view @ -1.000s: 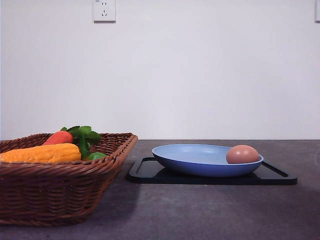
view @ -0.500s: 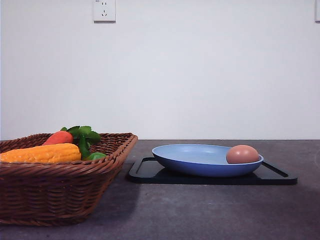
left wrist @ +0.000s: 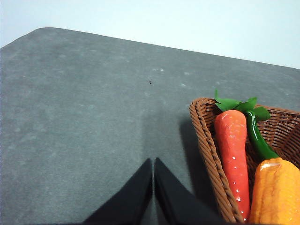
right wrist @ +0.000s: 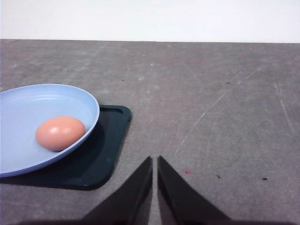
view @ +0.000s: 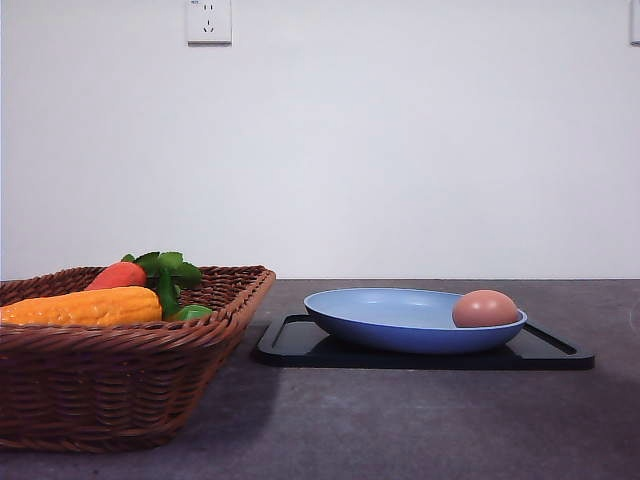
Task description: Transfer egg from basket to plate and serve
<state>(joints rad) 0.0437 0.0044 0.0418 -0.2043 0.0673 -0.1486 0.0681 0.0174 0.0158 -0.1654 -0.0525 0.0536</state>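
The egg [view: 485,308] lies inside the light-blue plate [view: 390,318], against the right side of its rim as seen from the front. The plate sits on a flat black tray [view: 300,345], which rests on the dark grey table [view: 420,420].

The wicker basket [view: 110,385] stands to the left of the tray, close to it but not touching. It holds an orange-red carrot [view: 117,275] with green leaves [view: 165,266], a yellow-orange corn cob [view: 85,306] and a slim green vegetable [left wrist: 257,138] — possibly a pepper; its type cannot be confirmed.

Left gripper [left wrist: 153,183]: fingers together, tips meeting, nothing between them. It hangs over bare table just beside the basket's outer wall, apart from it.

Right gripper [right wrist: 154,180]: fingers together with only a hairline seam between them, nothing held. It is above bare table near the tray's rounded corner, apart from tray, plate and egg.

Background — a plain white wall [view: 400,150] with a socket outlet [view: 209,21] high on the left.
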